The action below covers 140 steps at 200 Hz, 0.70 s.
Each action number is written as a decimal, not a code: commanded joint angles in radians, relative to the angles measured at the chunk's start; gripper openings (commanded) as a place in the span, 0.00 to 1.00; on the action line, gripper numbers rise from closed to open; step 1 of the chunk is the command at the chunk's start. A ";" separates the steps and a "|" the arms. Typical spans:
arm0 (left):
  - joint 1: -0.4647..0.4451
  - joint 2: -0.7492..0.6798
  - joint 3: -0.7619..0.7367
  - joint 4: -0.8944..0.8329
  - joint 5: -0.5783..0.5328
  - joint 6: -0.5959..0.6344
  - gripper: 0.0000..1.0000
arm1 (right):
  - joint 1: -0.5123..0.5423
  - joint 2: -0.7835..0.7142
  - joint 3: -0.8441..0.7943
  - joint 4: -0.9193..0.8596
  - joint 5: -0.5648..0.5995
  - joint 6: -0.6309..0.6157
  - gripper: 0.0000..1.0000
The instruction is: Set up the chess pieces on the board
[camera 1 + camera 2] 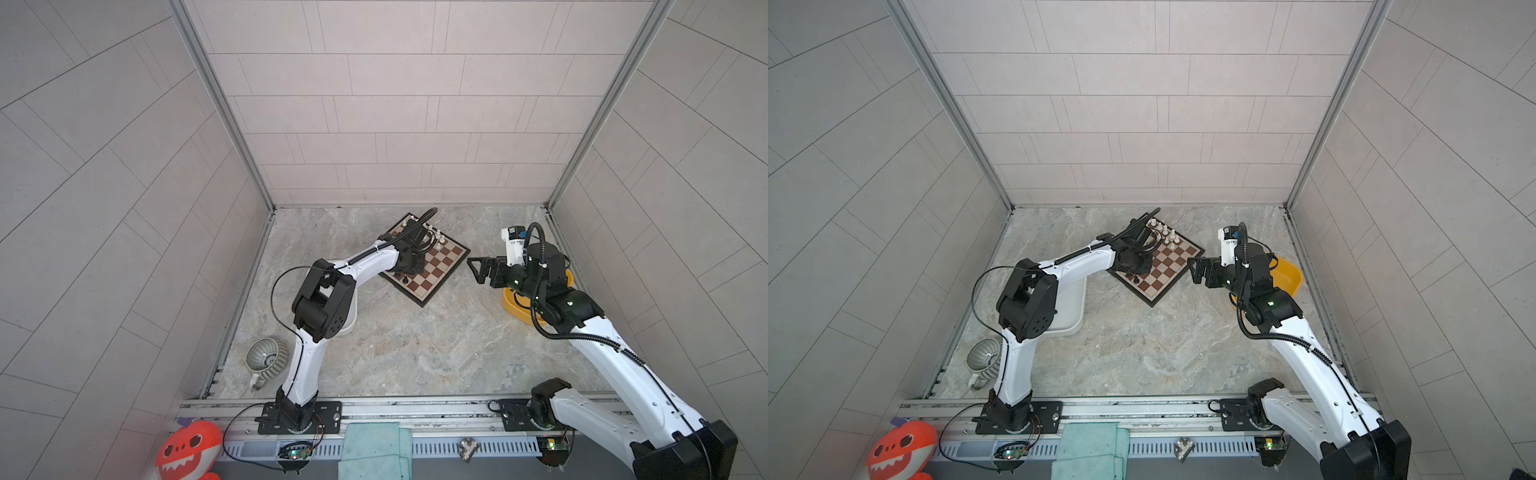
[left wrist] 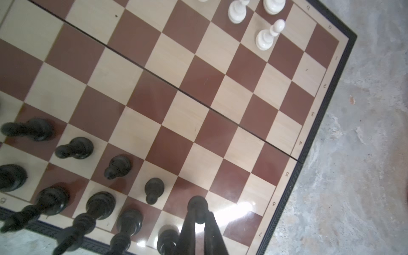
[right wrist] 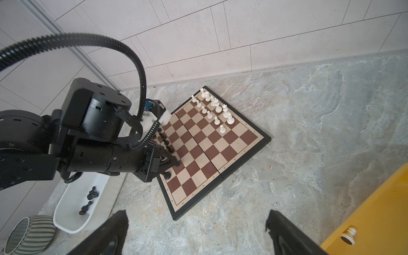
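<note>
Chess pieces (image 3: 222,129): tiny, black and white

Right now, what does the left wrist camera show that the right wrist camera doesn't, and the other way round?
Only the left wrist view: a close look at the black back-row pieces along the board's edge, which the arm mostly hides in the other view.
Only the right wrist view: the white tub holding a few black pieces, the yellow tub holding one white pawn, the striped cup, and the open right fingers.
Both: the board, white pieces, and the left fingers shut on a black pawn.
</note>
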 commanded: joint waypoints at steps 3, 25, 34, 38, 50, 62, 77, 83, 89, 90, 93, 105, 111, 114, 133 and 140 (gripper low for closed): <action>-0.004 0.004 -0.018 0.033 -0.062 -0.006 0.00 | -0.007 -0.007 -0.008 0.027 -0.032 0.018 1.00; -0.004 0.027 0.004 0.003 -0.073 0.001 0.00 | -0.009 0.001 -0.009 0.031 -0.041 0.017 0.99; -0.004 0.030 0.003 -0.001 -0.077 0.001 0.00 | -0.011 0.004 -0.009 0.032 -0.042 0.017 1.00; -0.004 0.030 0.000 0.000 -0.079 0.002 0.00 | -0.011 0.005 -0.010 0.033 -0.041 0.016 0.99; -0.004 0.029 -0.008 0.003 -0.075 0.002 0.00 | -0.013 0.006 -0.009 0.036 -0.043 0.016 0.99; -0.003 0.030 -0.011 -0.002 -0.069 0.002 0.00 | -0.015 0.013 -0.009 0.042 -0.051 0.017 0.99; -0.004 0.029 -0.023 0.000 -0.068 -0.002 0.00 | -0.015 0.018 -0.009 0.044 -0.055 0.019 1.00; -0.004 0.027 -0.029 0.002 -0.066 -0.004 0.00 | -0.016 0.021 -0.010 0.045 -0.056 0.019 0.99; -0.004 0.025 -0.034 0.006 -0.063 -0.004 0.00 | -0.016 0.022 -0.009 0.045 -0.055 0.019 1.00; -0.004 0.025 -0.035 0.006 -0.063 -0.004 0.00 | -0.016 0.022 -0.010 0.045 -0.055 0.019 1.00; -0.004 0.025 -0.036 0.006 -0.062 -0.004 0.00 | -0.018 0.022 -0.009 0.045 -0.056 0.019 1.00; -0.005 0.023 -0.040 0.000 -0.064 -0.007 0.00 | -0.018 0.023 -0.010 0.046 -0.055 0.017 1.00; -0.005 0.019 -0.045 0.002 -0.061 -0.008 0.00 | -0.019 0.024 -0.011 0.047 -0.054 0.018 1.00; -0.004 0.019 -0.048 0.003 -0.059 -0.009 0.00 | -0.020 0.024 -0.010 0.047 -0.054 0.018 1.00; -0.005 0.010 -0.069 0.015 -0.057 -0.015 0.00 | -0.025 0.027 -0.009 0.046 -0.055 0.022 1.00; -0.004 0.012 -0.070 0.015 -0.053 -0.015 0.00 | -0.025 0.026 -0.009 0.046 -0.058 0.022 1.00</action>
